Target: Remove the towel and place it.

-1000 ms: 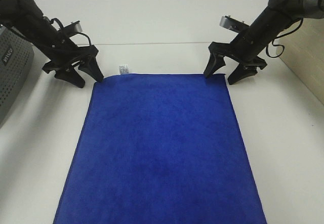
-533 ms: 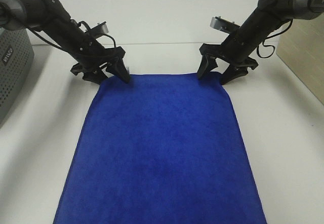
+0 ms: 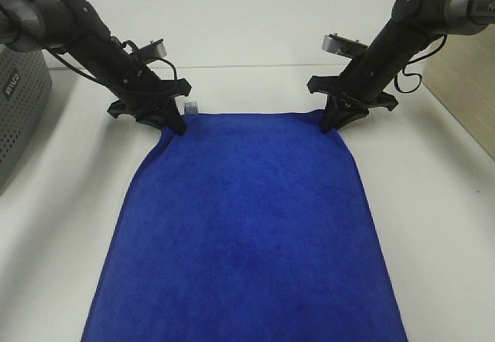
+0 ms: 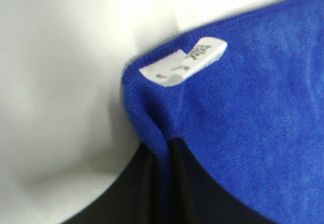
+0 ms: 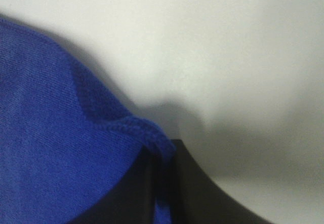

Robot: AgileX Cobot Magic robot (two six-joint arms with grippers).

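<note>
The royal-blue towel (image 3: 247, 226) lies spread flat on the white table, reaching from the middle to the front edge. Its small white label (image 3: 190, 107) sits at the far left corner and shows close up in the left wrist view (image 4: 185, 64). My left gripper (image 3: 175, 124) is shut on the towel's far left corner; the cloth (image 4: 243, 112) is pinched between its black fingers (image 4: 202, 188). My right gripper (image 3: 331, 124) is shut on the far right corner, where the hem (image 5: 136, 127) is bunched between its fingers (image 5: 187, 188).
A grey perforated basket (image 3: 17, 102) stands at the left edge of the table. A beige panel (image 3: 464, 87) runs along the right side. The white table (image 3: 247, 40) stretches behind both arms.
Both grippers were open beside the towel's far corners. They moved inward onto the corners and closed on the cloth, bunching it slightly.
</note>
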